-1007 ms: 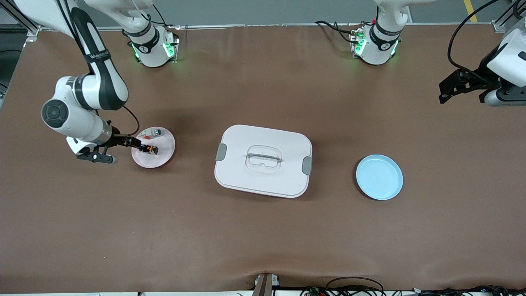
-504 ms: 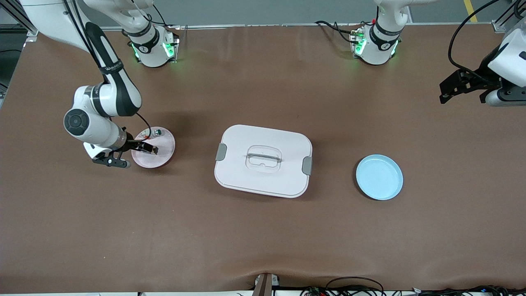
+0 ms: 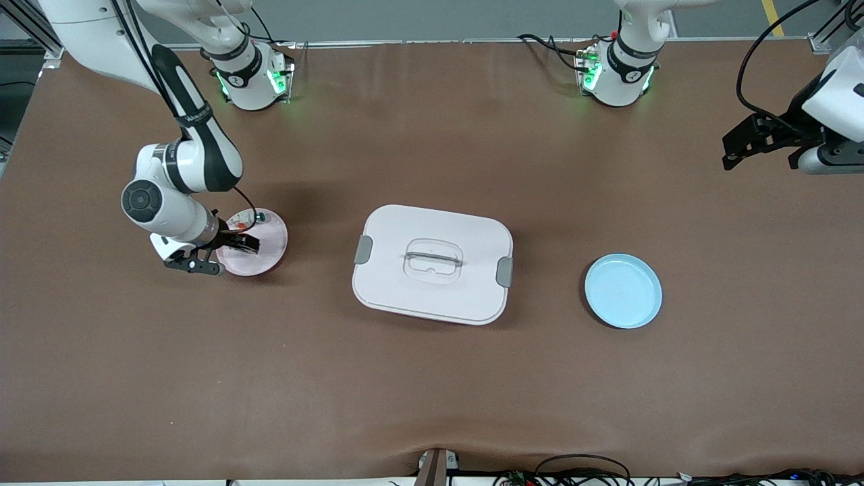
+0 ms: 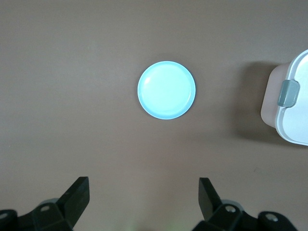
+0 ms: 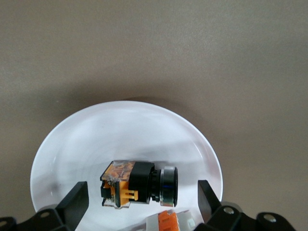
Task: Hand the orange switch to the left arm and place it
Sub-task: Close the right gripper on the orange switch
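Observation:
The orange switch, black with orange parts, lies on its side on a round pale plate. My right gripper is open low over that plate, one finger on each side of the switch and apart from it. In the front view the right gripper covers the switch on the plate, at the right arm's end of the table. The white box sits mid-table. My left gripper waits open and empty in the air at the left arm's end; it also shows in the left wrist view.
A small white-grey and orange part with a green top lies on the same plate, beside the switch. A light blue plate sits between the box and the left arm's end, also in the left wrist view.
My right arm has swung in toward the plate, and its gripper now sits closer over the switch. The left arm and the box have not moved.

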